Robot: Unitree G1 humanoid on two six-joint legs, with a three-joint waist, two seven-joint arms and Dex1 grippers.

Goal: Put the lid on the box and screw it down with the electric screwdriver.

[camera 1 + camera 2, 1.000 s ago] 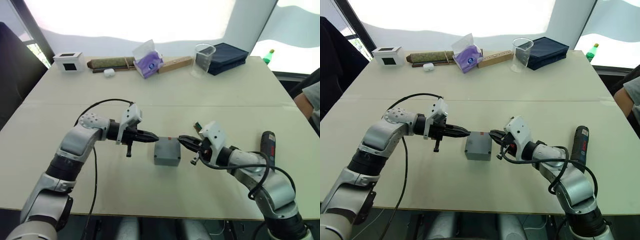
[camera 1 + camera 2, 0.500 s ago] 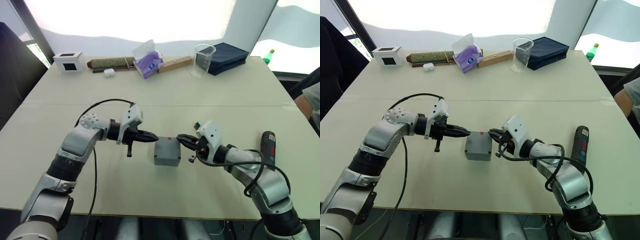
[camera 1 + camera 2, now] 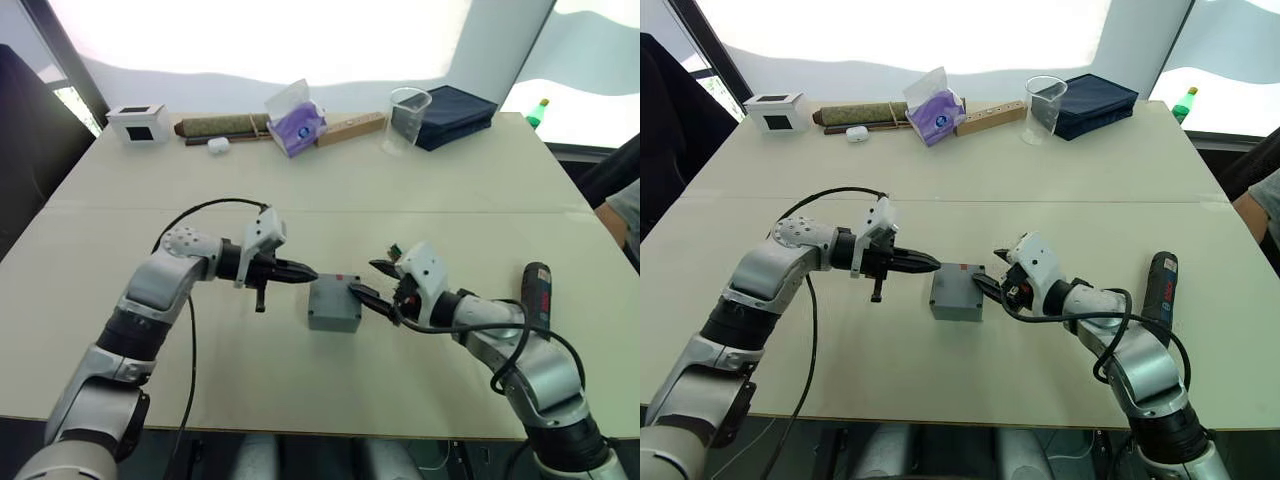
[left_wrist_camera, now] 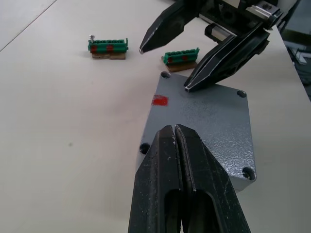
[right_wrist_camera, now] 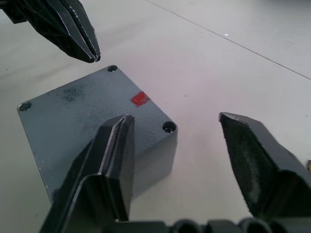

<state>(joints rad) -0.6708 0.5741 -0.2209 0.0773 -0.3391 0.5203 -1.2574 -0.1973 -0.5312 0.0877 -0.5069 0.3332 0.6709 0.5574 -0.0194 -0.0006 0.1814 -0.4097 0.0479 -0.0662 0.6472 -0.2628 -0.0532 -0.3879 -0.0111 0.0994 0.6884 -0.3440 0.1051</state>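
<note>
left gripper [image 4: 176, 131] jaws closed, empty; right gripper [image 5: 180, 145] jaws wide apart, empty; lid [image 4: 204, 121] on box [image 5: 155, 162]

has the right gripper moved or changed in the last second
Yes. The right gripper has opened its fingers and edged toward the box, which stays put on the table; one finger now reaches over the lid.

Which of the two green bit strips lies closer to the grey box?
The green strip beside the box's far corner, between the right gripper's open fingers in the left wrist view. The other strip lies farther out on the table, apart from the box.
</note>
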